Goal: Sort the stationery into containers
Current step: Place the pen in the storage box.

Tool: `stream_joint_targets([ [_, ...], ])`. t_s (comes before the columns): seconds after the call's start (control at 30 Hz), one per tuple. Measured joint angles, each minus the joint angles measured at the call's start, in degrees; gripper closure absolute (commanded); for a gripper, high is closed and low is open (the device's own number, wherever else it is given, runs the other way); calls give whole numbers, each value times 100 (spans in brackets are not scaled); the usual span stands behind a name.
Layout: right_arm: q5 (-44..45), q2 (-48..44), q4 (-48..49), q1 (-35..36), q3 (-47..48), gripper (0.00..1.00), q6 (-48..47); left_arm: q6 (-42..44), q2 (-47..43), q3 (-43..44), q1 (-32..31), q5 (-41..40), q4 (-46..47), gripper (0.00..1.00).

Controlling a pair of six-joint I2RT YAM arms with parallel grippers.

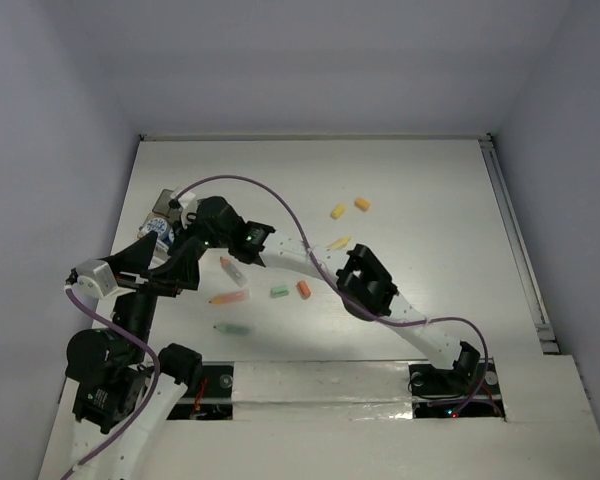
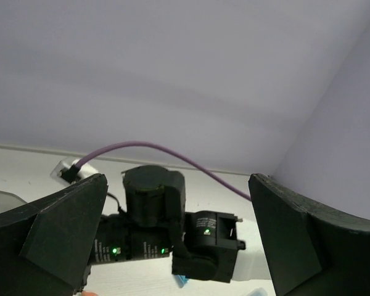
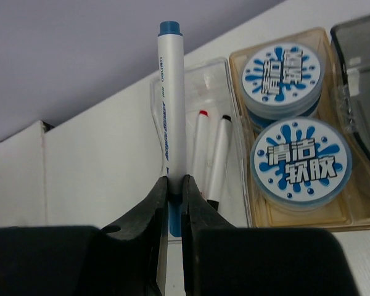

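Top view: right arm reaches across the table to the grey box at far left. Right gripper sits just right of that box, its tips lost among black housings. Left arm is folded just below the box. Loose stationery lies right of the box: pink-white marker, orange marker, green marker, green block, orange block, yellow pieces farthest off. Left wrist view: left gripper has its fingers spread wide, grasping nothing. Through the gap, the right arm's black wrist with green lights, and a purple cable. Right wrist view: right gripper fingers clenched on a white marker with blue cap. Grey box at right edge; just left of it an amber tray holding two round blue-white pots. Further left of the box a clear tray holds two thin pens. The held marker stands over this tray's left side.
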Motion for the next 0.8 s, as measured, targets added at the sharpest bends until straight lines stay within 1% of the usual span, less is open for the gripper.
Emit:
stream_joint_targets([
  [0.13, -7, 208, -114, 9, 24, 100, -11, 0, 0, 0, 0, 7, 0, 1],
  [0.23, -9, 387, -223, 15, 286, 99, -31, -2, 2, 0, 0, 15, 0, 1],
  [0.27, -15, 407, -221, 15, 315, 92, -35, 0, 4, 0, 0, 24, 0, 1],
  [0.33, -33, 407, -221, 15, 315, 84, -42, 0, 9, 0, 0, 31, 0, 1],
  [0.37, -44, 407, -221, 15, 315, 77, -42, 0, 11, 0, 0, 33, 0, 1],
  [0.47, -68, 407, -216, 15, 315, 68, -61, 0, 15, 0, 7, 48, 0, 1],
  [0.63, -83, 407, -186, 17, 295, 62, -63, -2, 33, 0, 39, 61, 0, 1],
  [0.8, -81, 348, 37, 17, -2, 62, -57, -2, 55, 0, 48, 74, 2, 1],
])
